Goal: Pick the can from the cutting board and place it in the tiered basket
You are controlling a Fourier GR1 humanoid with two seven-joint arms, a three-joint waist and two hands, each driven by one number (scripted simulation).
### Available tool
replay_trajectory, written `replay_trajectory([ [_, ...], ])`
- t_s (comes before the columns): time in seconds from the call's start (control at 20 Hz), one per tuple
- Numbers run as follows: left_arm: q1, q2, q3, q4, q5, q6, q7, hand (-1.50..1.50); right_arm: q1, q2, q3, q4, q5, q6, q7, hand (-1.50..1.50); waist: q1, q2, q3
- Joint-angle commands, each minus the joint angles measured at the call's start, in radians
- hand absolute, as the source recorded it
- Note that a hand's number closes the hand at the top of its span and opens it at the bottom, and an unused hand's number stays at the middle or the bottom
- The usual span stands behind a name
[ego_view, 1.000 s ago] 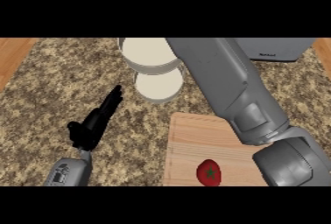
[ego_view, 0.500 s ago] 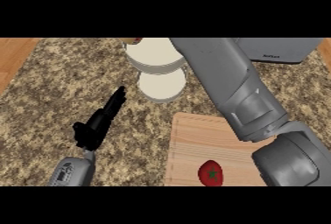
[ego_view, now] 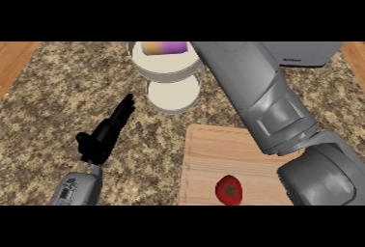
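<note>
- While the right forearm (ego_view: 264, 96) ran to the top edge, its hand was cut off.
- Can (ego_view: 165, 48) sat in the tiered basket's (ego_view: 171, 73) upper bowl, partly cropped.
- Left hand (ego_view: 102, 139) fingers (ego_view: 122, 114) were straight and together.

Left hand (ego_view: 103, 137) straight-fingered, right forearm (ego_view: 260, 91) outstretched

1 view on record: the head view. The camera looks from the robot's head, steeply down on the counter (ego_view: 64, 96), facing away from the robot's body toward the counter's far edge. Range is close. The right forearm (ego_view: 264, 96) fills much of the frame's right half, and the left forearm (ego_view: 75, 190) enters at the lower edge, left of centre. The cutting board (ego_view: 214, 154) is cut by the lower edge. The tiered basket (ego_view: 173, 94), farther out, is cropped at the top.
</note>
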Motion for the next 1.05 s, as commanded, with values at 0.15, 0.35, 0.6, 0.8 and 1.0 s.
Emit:
replay_trajectory([
  [0.15, 0.05, -0.01, 0.004, -0.017, -0.002, 0.02, -0.012, 0.0, 0.028, -0.085, 0.047, -0.022, 0.097, -0.308, -0.022, -1.5, -0.039, -0.008, 0.001],
  [0.35, 0.076, 0.008, 0.021, -0.033, 0.003, 0.019, -0.014, 0.0, 0.087, -0.16, 0.032, -0.1, 0.088, -0.345, -0.055, -1.5, -0.068, -0.02, 0.003],
  [0.6, 0.057, 0.013, 0.048, 0.0, 0.007, 0.031, -0.014, 0.0, 0.239, -0.255, -0.053, -0.26, -0.011, -0.278, -0.169, -1.5, -0.095, -0.024, 0.003],
  [0.8, 0.099, 0.012, 0.045, -0.046, 0.017, 0.025, -0.011, 0.0, 0.406, -0.384, -0.083, -0.37, -0.07, -0.098, -0.219, -1.5, -0.102, -0.028, 0.003],
  [1.0, 0.07, 0.036, 0.068, -0.071, 0.044, 0.006, 0.05, 0.0, 0.534, -0.468, -0.089, -0.507, -0.123, 0.063, -0.181, -1.5, -0.11, -0.03, 0.003],
])
